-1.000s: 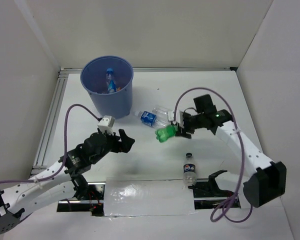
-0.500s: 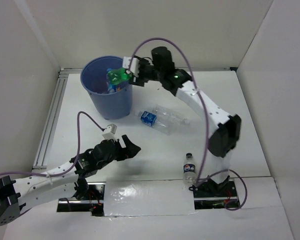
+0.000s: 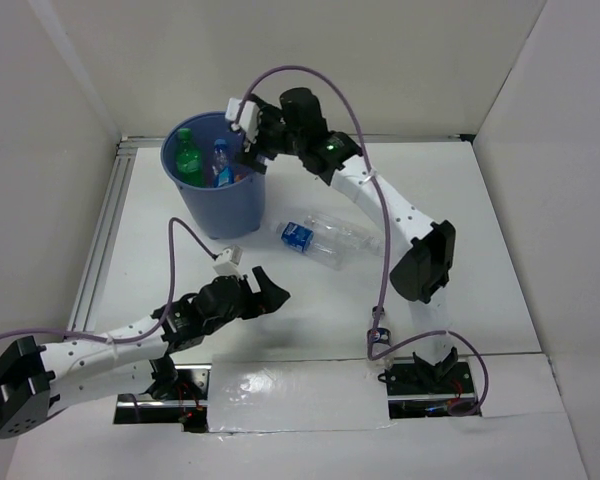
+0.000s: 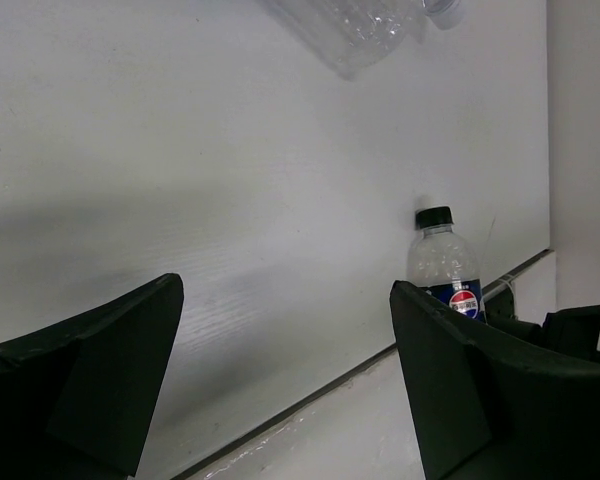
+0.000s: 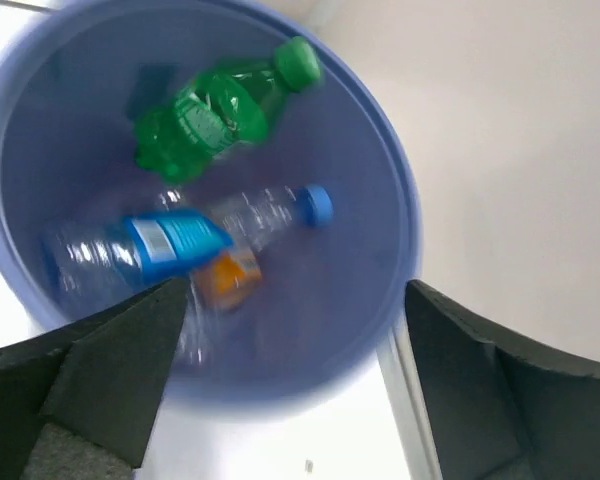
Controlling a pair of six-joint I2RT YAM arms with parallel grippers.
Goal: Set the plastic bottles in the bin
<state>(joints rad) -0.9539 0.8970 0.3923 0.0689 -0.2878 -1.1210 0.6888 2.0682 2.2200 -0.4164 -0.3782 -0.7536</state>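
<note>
Green bottle sits in the bin beneath my right end effector, jaws apart over its mouth. My left end effector, apart too, aims at the cola bottle lying on the bench, likely next.

Diffuse overhead light is illuminating the white tabletop brightly in the top view; the arms are casting faint, soft shadows. In the right wrist view, motion blur is smearing the bin rim and the green bottle. A grey shadow is dimming the left wrist view.
</note>
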